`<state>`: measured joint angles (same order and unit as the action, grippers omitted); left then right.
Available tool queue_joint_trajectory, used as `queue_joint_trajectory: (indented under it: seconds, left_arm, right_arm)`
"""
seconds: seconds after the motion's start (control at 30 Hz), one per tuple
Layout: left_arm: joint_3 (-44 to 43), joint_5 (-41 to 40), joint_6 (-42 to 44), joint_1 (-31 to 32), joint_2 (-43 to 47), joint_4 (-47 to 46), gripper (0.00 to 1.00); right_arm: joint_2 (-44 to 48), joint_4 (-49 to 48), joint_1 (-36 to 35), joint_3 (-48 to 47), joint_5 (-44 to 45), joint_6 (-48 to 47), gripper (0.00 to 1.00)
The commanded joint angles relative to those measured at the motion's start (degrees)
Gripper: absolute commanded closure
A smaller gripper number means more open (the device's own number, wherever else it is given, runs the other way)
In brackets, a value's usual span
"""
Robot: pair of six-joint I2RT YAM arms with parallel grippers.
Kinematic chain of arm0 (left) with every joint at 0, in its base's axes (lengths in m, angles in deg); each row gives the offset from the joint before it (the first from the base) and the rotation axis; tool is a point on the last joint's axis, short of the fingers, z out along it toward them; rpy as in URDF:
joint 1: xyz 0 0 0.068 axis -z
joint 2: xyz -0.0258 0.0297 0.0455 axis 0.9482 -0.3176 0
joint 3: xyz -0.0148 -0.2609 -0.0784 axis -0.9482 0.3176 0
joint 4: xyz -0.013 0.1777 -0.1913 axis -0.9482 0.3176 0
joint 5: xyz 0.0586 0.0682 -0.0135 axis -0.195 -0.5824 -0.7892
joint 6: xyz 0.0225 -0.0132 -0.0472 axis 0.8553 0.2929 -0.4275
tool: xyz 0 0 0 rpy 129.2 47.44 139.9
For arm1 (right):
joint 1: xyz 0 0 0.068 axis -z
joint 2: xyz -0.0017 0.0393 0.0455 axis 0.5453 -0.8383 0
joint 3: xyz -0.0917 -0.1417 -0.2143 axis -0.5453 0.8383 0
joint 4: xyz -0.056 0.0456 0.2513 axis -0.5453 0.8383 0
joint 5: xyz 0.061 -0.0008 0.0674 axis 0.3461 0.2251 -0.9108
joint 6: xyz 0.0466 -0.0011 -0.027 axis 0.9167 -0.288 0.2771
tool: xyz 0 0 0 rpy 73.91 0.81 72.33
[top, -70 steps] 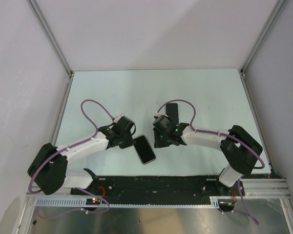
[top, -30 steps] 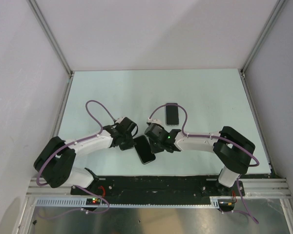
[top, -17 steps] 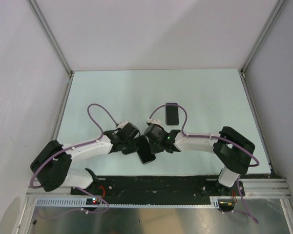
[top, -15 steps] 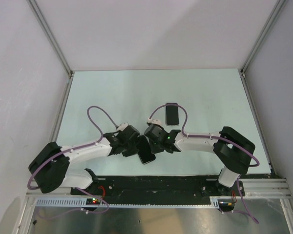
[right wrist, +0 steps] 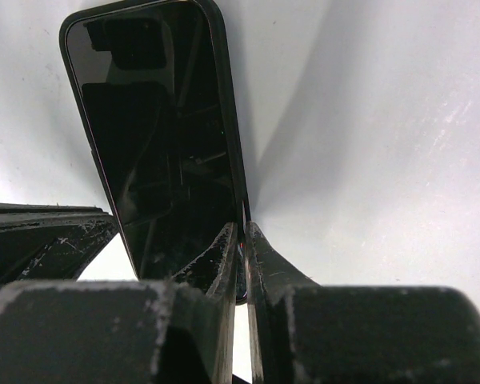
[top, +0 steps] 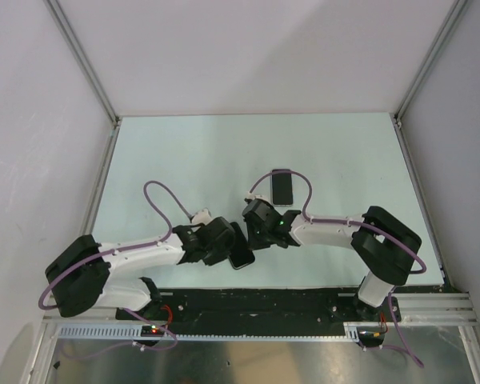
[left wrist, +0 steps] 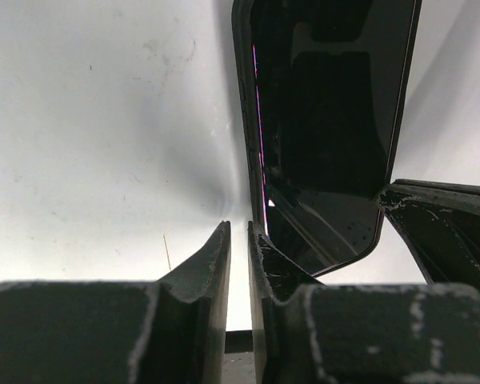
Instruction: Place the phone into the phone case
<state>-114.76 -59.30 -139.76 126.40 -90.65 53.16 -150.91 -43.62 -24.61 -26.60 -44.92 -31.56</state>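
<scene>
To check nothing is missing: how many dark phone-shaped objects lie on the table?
2. The near object lies between the left tool and the right tool; the far object lies alone, farther back. Others may be hidden.

Phone (top: 242,256) at lower centre is flanked closely by left gripper (left wrist: 238,234) and right gripper (right wrist: 242,230); open table (top: 168,148) is found upper left, phone case (top: 282,188) obstructing centre.

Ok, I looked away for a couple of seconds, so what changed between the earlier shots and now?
The left gripper swung rightward and back toward the bases, closing in on the left edge of the phone; it now stands slightly open and holds nothing. The right gripper shifted in early, then stayed pinched on the phone's right edge. Phone and case stayed roughly put.
</scene>
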Motion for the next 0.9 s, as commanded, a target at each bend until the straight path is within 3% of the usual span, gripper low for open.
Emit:
queue_joint_trajectory:
  seconds: [0.0,0.47,0.87]
  left_arm:
    - [-1.0,0.9,-2.2,1.4,1.2,-4.2,0.81]
    - [-3.3,2.7,1.5,4.2,-0.4,-6.0,0.76]
    - [-1.7,1.4,1.3,4.7,4.9,-5.9,0.69]
  right_arm:
    - [-1.6,1.2,-0.3,2.0,-4.3,0.5,0.89]
    - [-2.4,0.7,-0.1,1.7,-5.2,0.6,0.89]
    - [-2.4,1.1,0.0,1.1,-4.9,0.7,0.89]
